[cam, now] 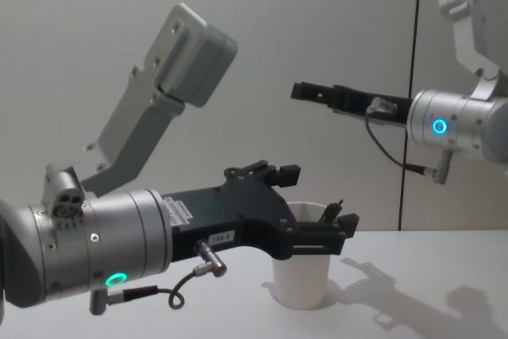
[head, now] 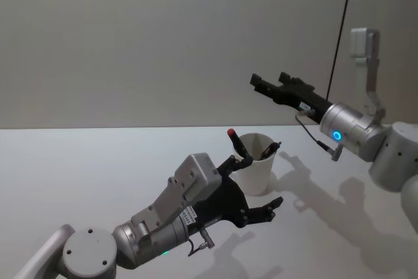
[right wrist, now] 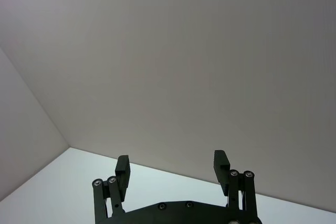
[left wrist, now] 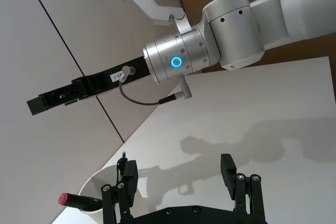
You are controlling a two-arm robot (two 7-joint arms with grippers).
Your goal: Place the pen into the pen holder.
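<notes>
The pen holder (head: 256,169) is a white paper cup standing upright on the table, also in the chest view (cam: 302,282). A pen with a red end (head: 232,134) leans out over its rim (left wrist: 97,182), and the red end shows again in the left wrist view (left wrist: 65,199). A dark tip (head: 273,149) pokes up at the opposite rim; I cannot tell if it is a separate pen. My left gripper (head: 263,181) is open just in front of the cup, holding nothing (left wrist: 178,169) (cam: 314,200). My right gripper (head: 260,83) hangs open high above the table (right wrist: 172,166).
The white table (head: 98,174) runs to a plain grey wall. A dark vertical line (head: 343,24) runs down the wall behind the right arm. The right arm (left wrist: 210,51) reaches over the table past the cup.
</notes>
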